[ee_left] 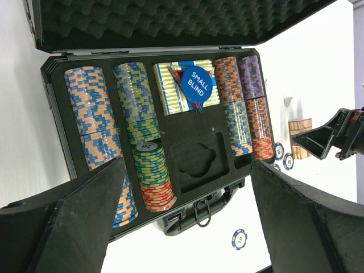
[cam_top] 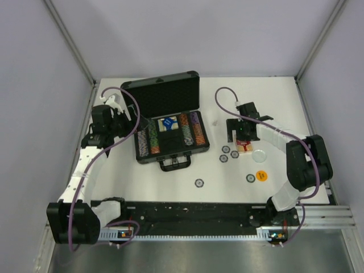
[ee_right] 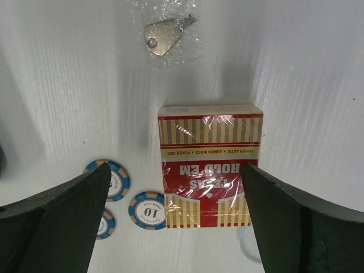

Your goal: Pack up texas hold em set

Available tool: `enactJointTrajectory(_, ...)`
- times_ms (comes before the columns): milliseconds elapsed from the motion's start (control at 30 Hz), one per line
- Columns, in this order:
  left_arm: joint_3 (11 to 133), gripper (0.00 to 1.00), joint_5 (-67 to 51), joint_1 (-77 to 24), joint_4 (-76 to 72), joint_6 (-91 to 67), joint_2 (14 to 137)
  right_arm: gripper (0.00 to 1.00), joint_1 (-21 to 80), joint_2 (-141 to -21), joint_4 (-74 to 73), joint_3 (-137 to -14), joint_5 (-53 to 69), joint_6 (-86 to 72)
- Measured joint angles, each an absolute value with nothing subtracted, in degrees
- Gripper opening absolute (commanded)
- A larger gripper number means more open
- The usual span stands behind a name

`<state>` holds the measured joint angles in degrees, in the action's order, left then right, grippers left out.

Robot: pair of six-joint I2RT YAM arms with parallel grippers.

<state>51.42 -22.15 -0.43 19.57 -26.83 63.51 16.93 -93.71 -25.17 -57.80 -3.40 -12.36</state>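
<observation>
Right claw (ee_right: pixel 175 169): released, fingers spread wide, nothing gripped. It hangs over the red card deck (ee_right: pixel 210 165), which lies flat on the table (ee_right: pixel 68 85) to the right of the open black case (cam_top: pixel 162 99).

Deck is off centre in the gap. The finger at the right of the wrist view overlaps the deck's lower corner; the other finger is well apart from it. Deck's long axis runs along the fingers, so closing would take it across the short side.

Loose chip (ee_right: pixel 147 210) just beside the deck's near corner. Bagged key (ee_right: pixel 164 35) beyond it.

Left claw (ee_left: pixel 186 165): also released and empty, at the case's left side, with the case between it and the deck.

Judgement: right arm is nearer and should centre over the deck before closing. The empty recess (ee_left: pixel 196 160) below the blue deck (ee_left: pixel 170 91) may be the slot, but I cannot be sure.
</observation>
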Motion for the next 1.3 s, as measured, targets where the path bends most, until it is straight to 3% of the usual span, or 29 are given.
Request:
enactJointTrajectory(500, 51.24, 0.97, -23.18, -0.45, 19.20, -26.87, 63.20, 0.95, 16.97, -93.73, -23.38, -57.23, -7.11, -9.41)
enactJointTrajectory(833, 51.24, 0.97, -23.66, -0.47, 19.18, -26.89, 63.26, 0.96, 16.97, -86.30, -18.59, -53.47, -12.91, -9.43)
enactJointTrajectory(1300, 51.27, 0.96, -24.73, -0.49, 19.03, -27.14, 64.29, 0.93, 16.58, -94.52, -19.92, -53.71, -11.84, -9.15)
